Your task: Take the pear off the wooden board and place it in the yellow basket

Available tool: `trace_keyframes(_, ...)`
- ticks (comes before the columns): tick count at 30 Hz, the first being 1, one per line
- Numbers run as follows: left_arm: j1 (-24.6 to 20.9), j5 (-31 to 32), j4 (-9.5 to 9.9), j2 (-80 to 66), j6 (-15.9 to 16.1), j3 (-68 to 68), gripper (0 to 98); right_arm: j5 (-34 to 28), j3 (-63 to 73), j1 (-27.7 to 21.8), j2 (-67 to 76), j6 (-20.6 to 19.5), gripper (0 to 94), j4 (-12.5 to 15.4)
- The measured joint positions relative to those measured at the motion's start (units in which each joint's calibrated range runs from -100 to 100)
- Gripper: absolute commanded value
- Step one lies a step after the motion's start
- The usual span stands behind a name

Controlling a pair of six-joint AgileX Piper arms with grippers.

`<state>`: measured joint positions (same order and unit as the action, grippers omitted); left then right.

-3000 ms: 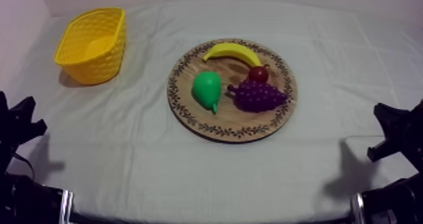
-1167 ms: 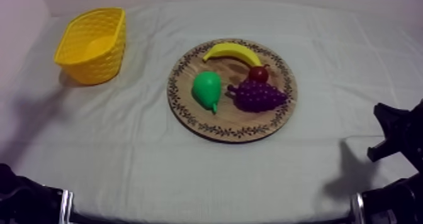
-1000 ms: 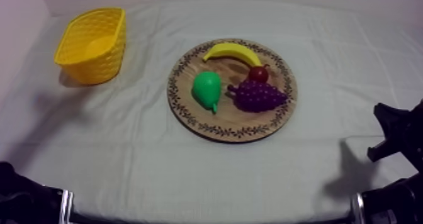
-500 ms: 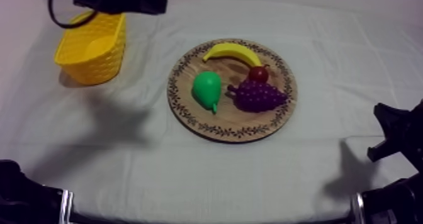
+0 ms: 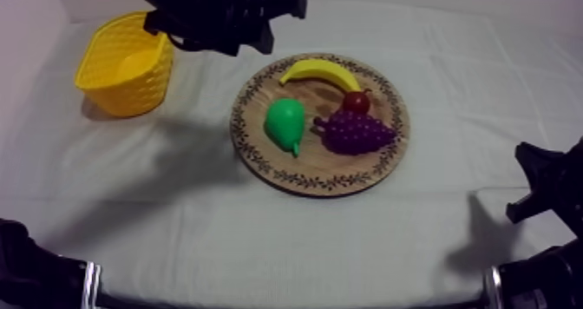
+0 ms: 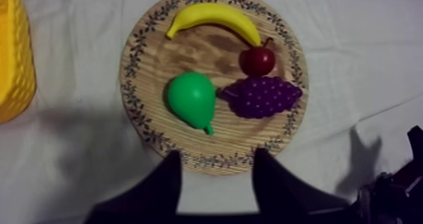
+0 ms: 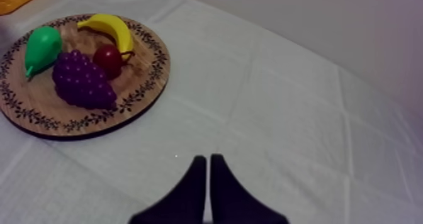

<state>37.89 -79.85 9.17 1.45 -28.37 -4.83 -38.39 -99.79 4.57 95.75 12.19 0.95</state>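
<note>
Hovering at board (image 6: 133,63) rim, left claw (image 6: 214,167) apart; right claw (image 7: 208,158) together; pear (image 6: 191,99) unobstructed.

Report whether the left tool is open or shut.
Open. In the left wrist view the left tool has its two black fingers apart with nothing between them, near the rim of the wooden board.
</note>
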Motion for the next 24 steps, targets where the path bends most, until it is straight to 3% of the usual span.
trace_keyframes(3,-1.2,-0.7,-1.16,0.5,0.7,0.3,86.2,0.0,0.0,0.0,0.0,0.0,0.5,0.0)
trace_keyframes(7,-2.8,-1.0,-2.36,2.0,1.6,0.3,93.4,0.0,0.0,0.0,0.0,0.0,0.5,0.0)
trace_keyframes(24,-3.3,2.9,-5.31,20.0,3.9,5.3,96.0,0.0,0.0,0.0,0.0,0.0,0.5,0.0)
